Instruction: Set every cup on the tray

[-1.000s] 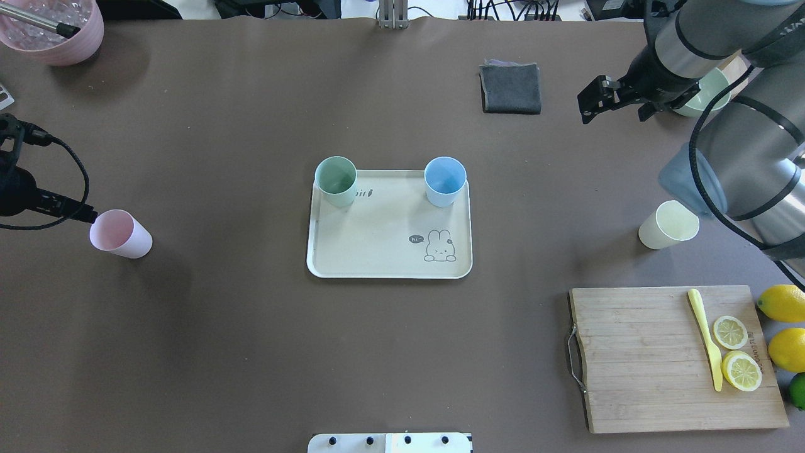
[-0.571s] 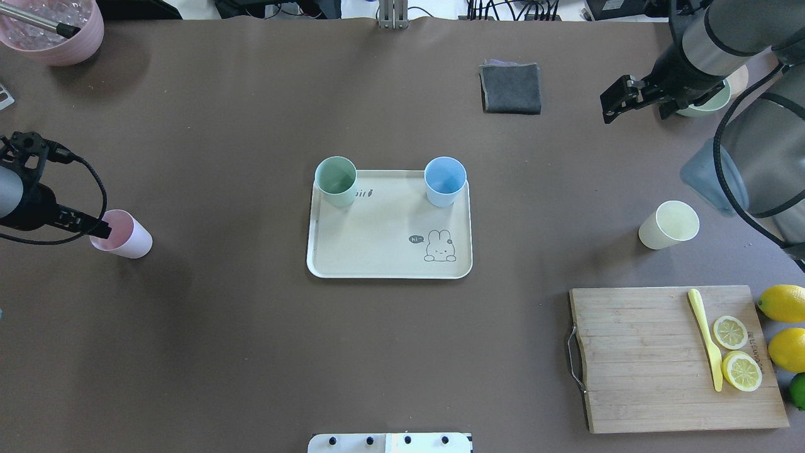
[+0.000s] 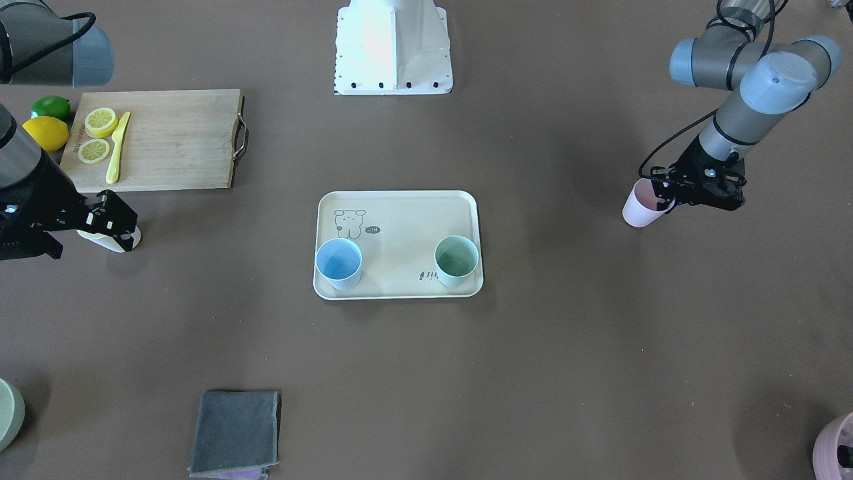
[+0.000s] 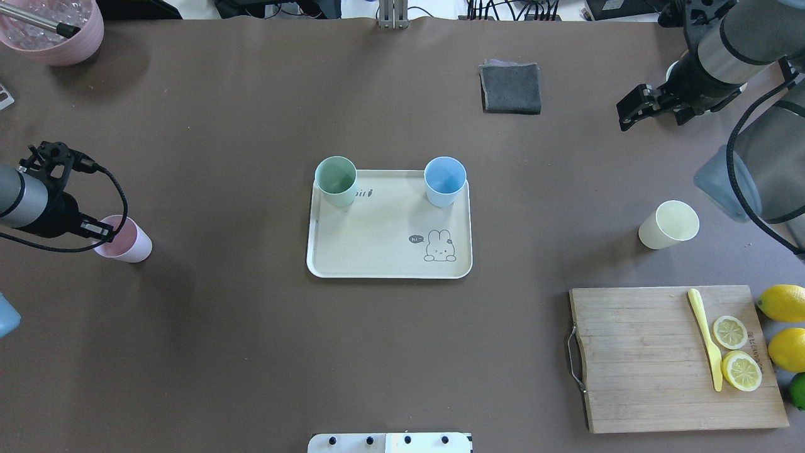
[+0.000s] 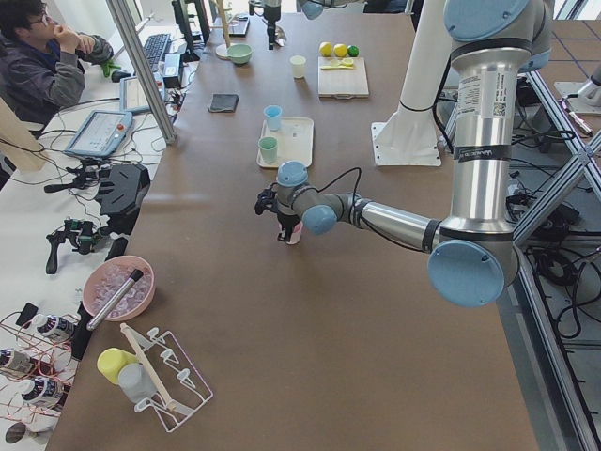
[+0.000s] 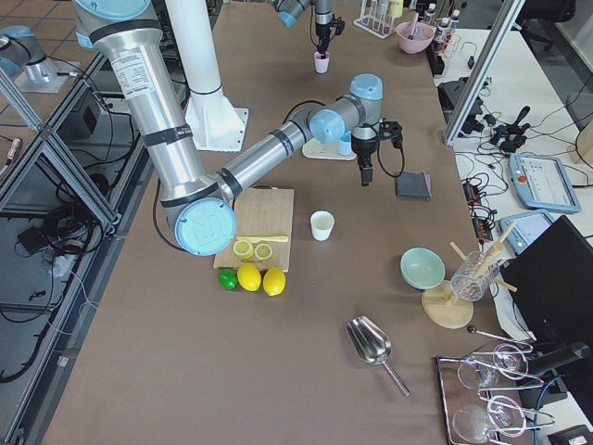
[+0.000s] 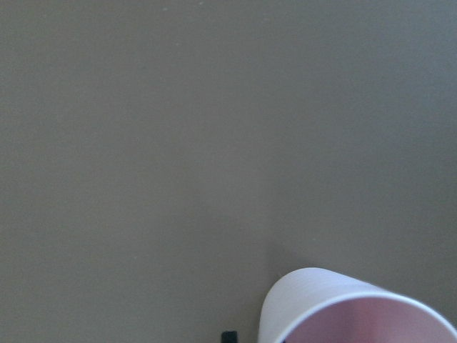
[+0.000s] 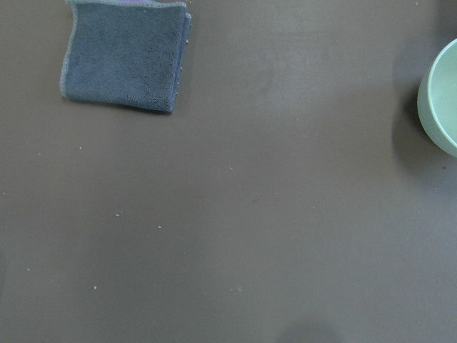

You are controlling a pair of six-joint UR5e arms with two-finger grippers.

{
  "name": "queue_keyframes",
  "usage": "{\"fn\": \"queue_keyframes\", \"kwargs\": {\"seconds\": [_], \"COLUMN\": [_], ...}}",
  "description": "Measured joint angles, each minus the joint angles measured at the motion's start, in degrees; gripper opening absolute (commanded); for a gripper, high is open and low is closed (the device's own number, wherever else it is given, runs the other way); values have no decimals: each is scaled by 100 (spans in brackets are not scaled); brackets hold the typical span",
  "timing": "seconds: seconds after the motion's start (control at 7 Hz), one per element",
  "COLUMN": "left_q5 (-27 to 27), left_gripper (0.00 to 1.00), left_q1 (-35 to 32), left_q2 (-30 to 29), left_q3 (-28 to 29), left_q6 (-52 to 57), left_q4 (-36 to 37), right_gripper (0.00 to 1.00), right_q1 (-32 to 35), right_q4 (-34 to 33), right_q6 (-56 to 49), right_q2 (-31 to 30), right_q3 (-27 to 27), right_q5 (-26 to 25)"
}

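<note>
Far left, well beyond the left gripper (image 4: 104, 231): a mauve bowl (image 4: 53, 31) heaped with clear ice-like lumps, a metal handle (image 4: 38, 19) lying in it. Between that gripper's fingertips, the rim of the pink cup (image 4: 129, 242), empty inside. Fingers closing on it, one tip showing just clear of the outer wall in the wrist view. Probably light, stiff, thin-walled plastic with a matte skin, so not slippery but easy to tip or skid: best pinched across the rim, one finger inside and one outside, then lifted straight up. Well apart from those fingers, toward the table's middle, the tray (image 4: 377, 251), carrying the mint cup (image 4: 336, 182) and the blue cup (image 4: 445, 182) in its two far corners, both upright and empty. Further right, the right gripper (image 4: 624, 115), hanging above the table, fingers spread, holding nothing. Below its camera only a folded grey cloth (image 8: 125, 57) and the edge of a pale green bowl (image 8: 443, 100), nothing seen in it. Nearer the robot than those fingers and well apart from them, the yellow cup (image 4: 668, 225), upright on the table, empty, likely the same to handle. Two of four cups on the tray, judging by this.
</note>
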Motion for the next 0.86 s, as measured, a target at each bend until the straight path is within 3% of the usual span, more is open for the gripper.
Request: {"fn": "queue_keyframes", "kwargs": {"seconds": [0.14,0.43,0.86], "left_q5": [-97,-237,10], "left_gripper": [0,0,0], "left_q1": [-10,6,682], "left_q2": [-157,-1149,-2710], "left_q3": [-284,-622,-247], "left_q6": [-10,-417,-1634], "left_q4": [361,1630,2513], "right_gripper": [100,100,100], "right_q1": [53,134,481], "right_q4": [100,996,1552], "right_q6": [-106,-191,-369], "right_q2": [-180,-938,-1628], "right_q3": [16,13,26], "right_q5": [3,17,307]}}
